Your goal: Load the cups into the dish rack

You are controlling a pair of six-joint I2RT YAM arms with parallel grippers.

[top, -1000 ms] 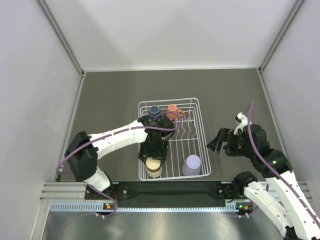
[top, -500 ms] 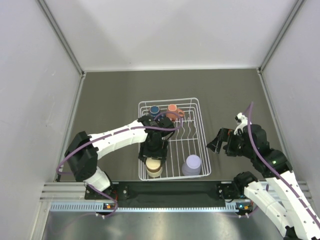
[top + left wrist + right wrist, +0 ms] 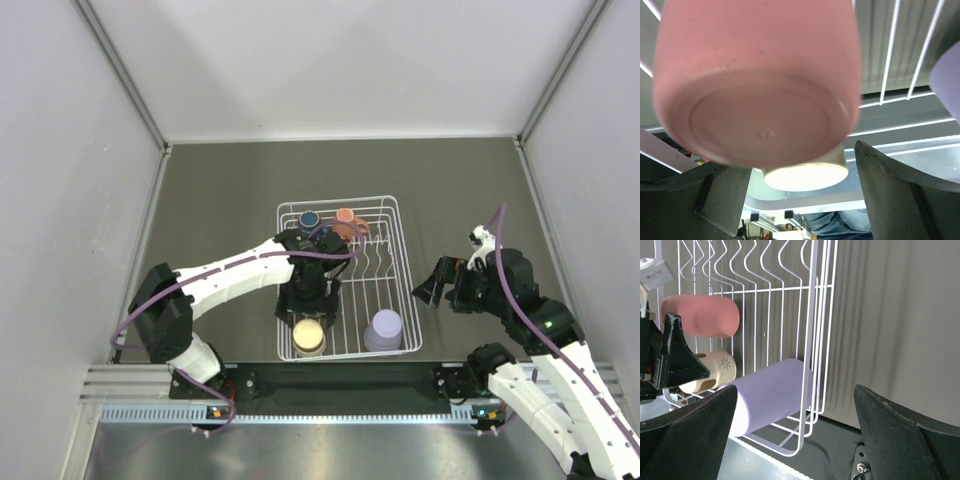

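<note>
The white wire dish rack stands mid-table. It holds the dark blue mug and the terracotta mug at the far end. The lavender tumbler and the brownish cup with a cream base are at the near end. My left gripper is open over the rack's left side and hides the pink tumbler there. In the left wrist view the pink tumbler fills the top, base toward the camera, above the spread fingers. My right gripper is open and empty, just right of the rack.
The right wrist view shows the rack with the pink tumbler, the cream-based cup and the lavender tumbler. White walls enclose the grey table. A metal rail runs along the near edge.
My left gripper has drawn back a little toward the far side, so more of the cream-based cup shows. The right arm has not moved.
</note>
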